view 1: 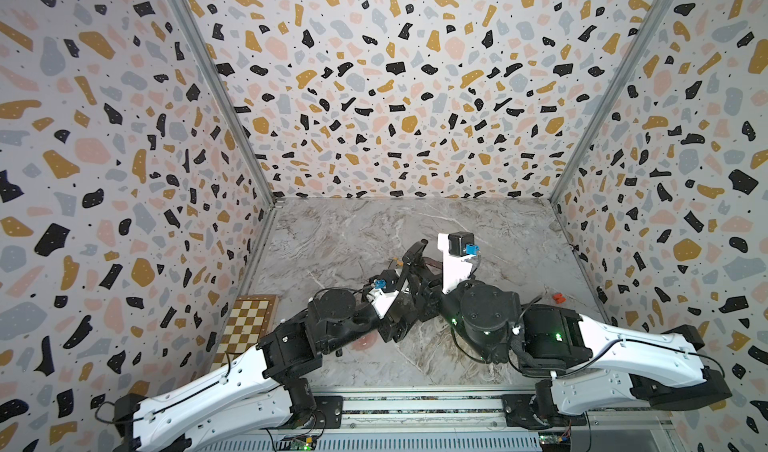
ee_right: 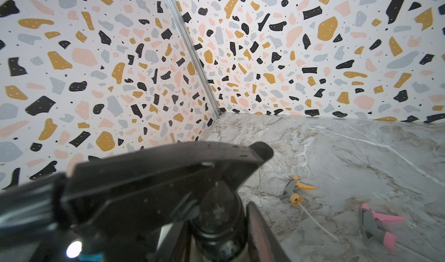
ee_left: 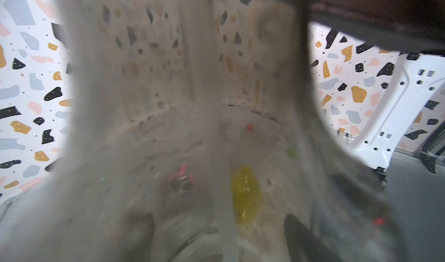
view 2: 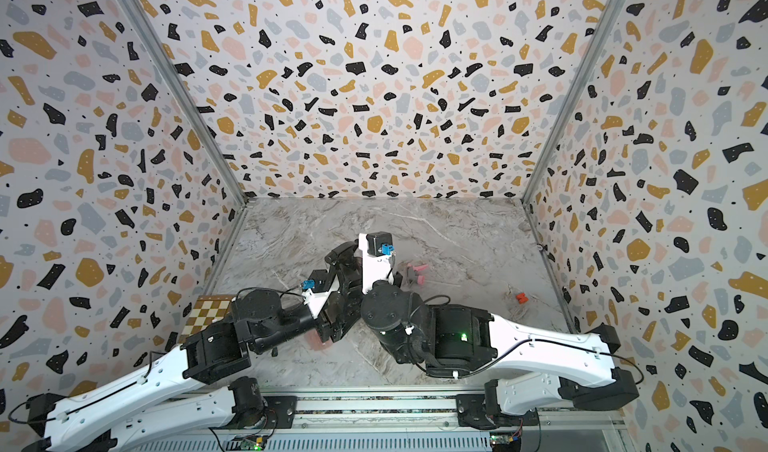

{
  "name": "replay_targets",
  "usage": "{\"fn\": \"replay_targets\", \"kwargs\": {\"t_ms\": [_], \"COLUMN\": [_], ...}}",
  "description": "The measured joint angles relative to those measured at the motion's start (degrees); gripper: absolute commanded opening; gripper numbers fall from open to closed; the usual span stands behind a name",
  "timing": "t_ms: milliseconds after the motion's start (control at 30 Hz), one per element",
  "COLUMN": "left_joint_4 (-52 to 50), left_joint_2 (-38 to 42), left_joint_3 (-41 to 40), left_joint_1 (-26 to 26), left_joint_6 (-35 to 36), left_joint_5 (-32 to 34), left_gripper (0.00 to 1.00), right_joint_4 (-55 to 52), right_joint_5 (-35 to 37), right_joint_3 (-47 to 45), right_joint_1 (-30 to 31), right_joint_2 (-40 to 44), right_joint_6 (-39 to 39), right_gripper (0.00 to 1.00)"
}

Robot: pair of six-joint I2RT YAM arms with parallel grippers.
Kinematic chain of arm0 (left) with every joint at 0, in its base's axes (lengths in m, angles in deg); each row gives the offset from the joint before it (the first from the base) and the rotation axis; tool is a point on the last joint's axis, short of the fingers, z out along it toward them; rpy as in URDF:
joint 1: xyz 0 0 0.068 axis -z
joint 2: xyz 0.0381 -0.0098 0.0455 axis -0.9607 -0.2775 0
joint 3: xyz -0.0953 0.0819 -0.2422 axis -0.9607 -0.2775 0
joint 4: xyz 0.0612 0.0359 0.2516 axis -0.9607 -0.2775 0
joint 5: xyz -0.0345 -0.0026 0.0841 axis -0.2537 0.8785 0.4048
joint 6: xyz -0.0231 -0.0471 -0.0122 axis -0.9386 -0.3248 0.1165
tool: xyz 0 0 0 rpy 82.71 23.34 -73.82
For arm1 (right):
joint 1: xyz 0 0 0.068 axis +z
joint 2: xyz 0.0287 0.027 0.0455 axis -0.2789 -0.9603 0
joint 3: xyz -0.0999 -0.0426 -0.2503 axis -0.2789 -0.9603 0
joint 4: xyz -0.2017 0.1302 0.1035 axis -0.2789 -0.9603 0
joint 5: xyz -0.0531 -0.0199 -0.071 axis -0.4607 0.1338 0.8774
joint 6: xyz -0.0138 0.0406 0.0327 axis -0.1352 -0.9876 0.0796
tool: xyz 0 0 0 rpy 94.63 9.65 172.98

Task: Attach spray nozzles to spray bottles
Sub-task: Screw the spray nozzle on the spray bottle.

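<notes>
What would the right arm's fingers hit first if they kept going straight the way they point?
The black spray nozzle. In the right wrist view it sits directly ahead of the fingers; depth is unclear, and they may already touch it.

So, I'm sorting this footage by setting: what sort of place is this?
Probably a robot test booth, not a home: terrazzo-patterned wall panels box in a grey marble-look tabletop, and the white-and-black left arm and right arm stand on a slotted metal rail.
</notes>
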Motion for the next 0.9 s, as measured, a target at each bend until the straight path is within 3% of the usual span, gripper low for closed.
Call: {"fn": "replay_targets", "kwargs": {"t_ms": [100, 267, 433, 700, 900], "left_joint_4": [1.7, 3.0, 2.6, 1.3, -0.6], "left_joint_2": [0.2, 1.3, 4.9, 5.8, 3.9], "left_joint_3": [0.0, 0.1, 0.1, 1.1, 1.8], "left_joint_1": [0.0, 0.0, 0.0, 0.0, 0.0], "left_joint_6": [-0.2, -0.1, 1.0, 2.4, 2.6], "left_joint_5": [-1.5, -5.8, -15.3, -31.2, -38.8], "left_gripper": [0.00, 0.00, 0.00, 0.00, 0.00], "right_joint_4": [2.2, 2.7, 2.6, 1.7, 1.6], "right_joint_5": [-5.7, -16.4, -31.8, -60.5, -73.0], "right_joint_3": [-5.8, -11.7, -11.8, -6.0, -5.6], "right_joint_1": [2.2, 3.8, -0.5, -16.0, -19.8], "right_joint_2": [6.7, 15.5, 21.7, 19.7, 14.8], "right_joint_6": [1.6, 8.5, 16.4, 23.7, 25.1], "right_gripper": [0.66, 0.71, 0.73, 0.70, 0.68]}}
